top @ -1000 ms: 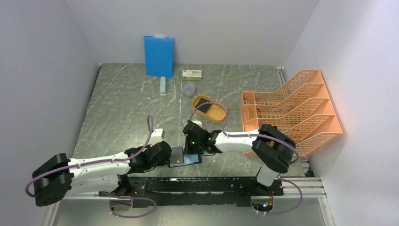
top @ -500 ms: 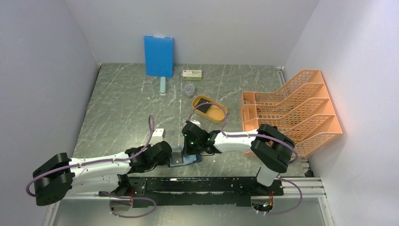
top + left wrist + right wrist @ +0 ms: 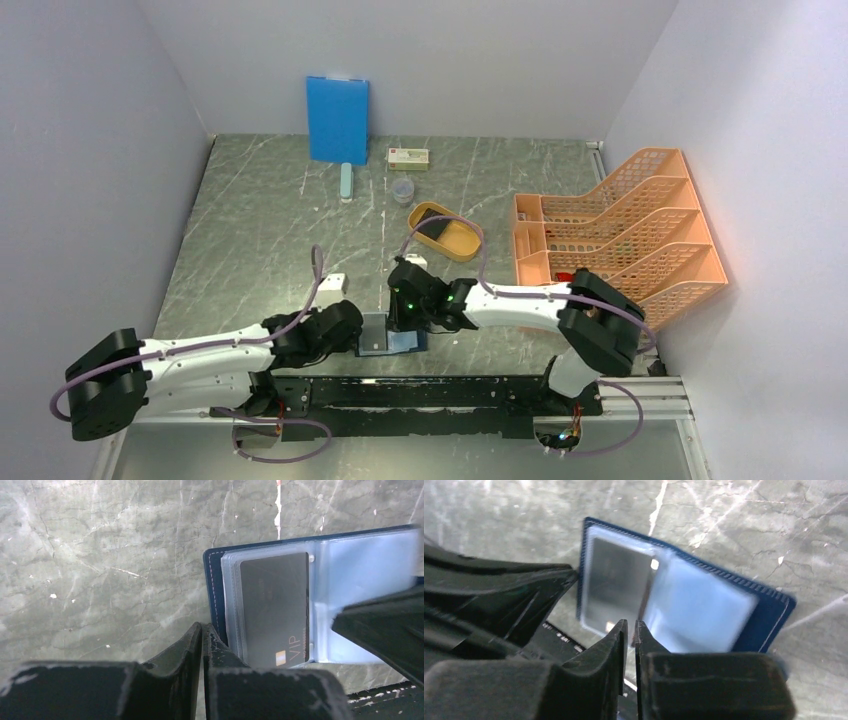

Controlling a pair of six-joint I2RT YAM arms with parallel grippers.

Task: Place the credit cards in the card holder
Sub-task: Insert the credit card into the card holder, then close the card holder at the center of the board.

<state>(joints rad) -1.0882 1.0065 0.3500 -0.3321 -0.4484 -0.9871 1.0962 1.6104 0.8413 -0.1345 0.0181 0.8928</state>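
The card holder (image 3: 403,341) lies open near the table's front edge, navy outside (image 3: 774,611) and light blue inside. A dark credit card (image 3: 274,607) marked VIP sits in its left clear sleeve (image 3: 614,582). My left gripper (image 3: 202,629) is shut, its tips at the holder's left edge (image 3: 214,587), with the navy cover between them. My right gripper (image 3: 630,628) hovers over the holder's middle fold, the jaws almost together with a thin slit and nothing in it. Another dark card (image 3: 430,216) lies in the yellow-orange tray (image 3: 462,245).
At the back stand a blue board (image 3: 337,120), a small box (image 3: 408,156), a cup (image 3: 402,190) and a pale blue bar (image 3: 346,182). An orange file rack (image 3: 620,235) fills the right side. A white block (image 3: 335,283) sits on each arm's wrist.
Half a second ago a sleeve page stood tilted up at the right gripper; now it lies flat. The right jaws have parted a hair and the right elbow has swung right.
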